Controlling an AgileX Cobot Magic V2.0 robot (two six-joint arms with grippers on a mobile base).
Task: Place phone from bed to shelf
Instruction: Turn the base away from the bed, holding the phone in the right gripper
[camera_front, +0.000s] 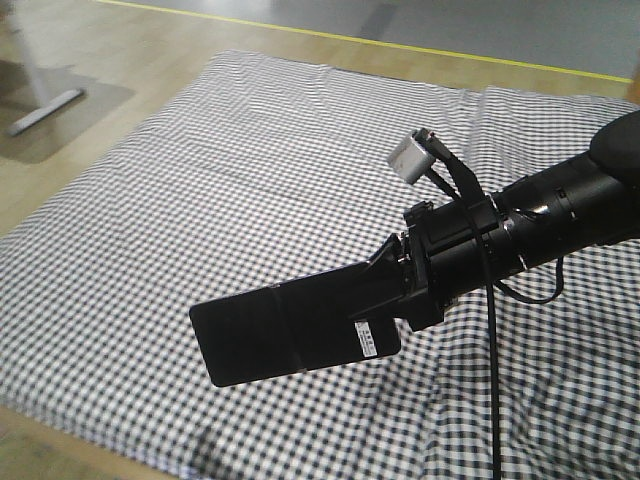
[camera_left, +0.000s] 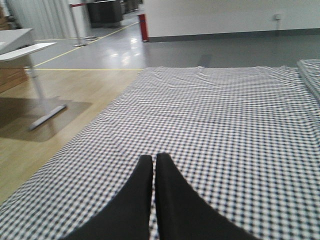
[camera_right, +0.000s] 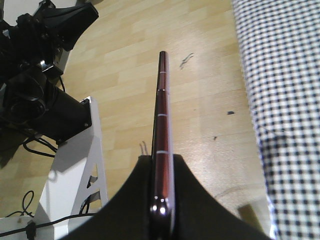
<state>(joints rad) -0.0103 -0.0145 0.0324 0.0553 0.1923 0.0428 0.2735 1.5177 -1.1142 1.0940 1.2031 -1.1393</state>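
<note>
My right pincer (camera_front: 388, 288) clamps the flat glossy black phone (camera_front: 275, 338) over the gingham-sheeted bed (camera_front: 250, 170); its white barcode sticker (camera_front: 367, 340) is illegible. My left pincer (camera_left: 153, 167) is closed.

A rumpled gingham sheet (camera_left: 225, 125) covers the bed (camera_front: 150, 200)

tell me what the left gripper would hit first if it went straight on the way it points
Probably the bed: the left gripper, shut and empty, points low along its checked sheet, and nothing else shows on the cloth ahead. Depth is unclear, so where it would touch cannot be told.
</note>
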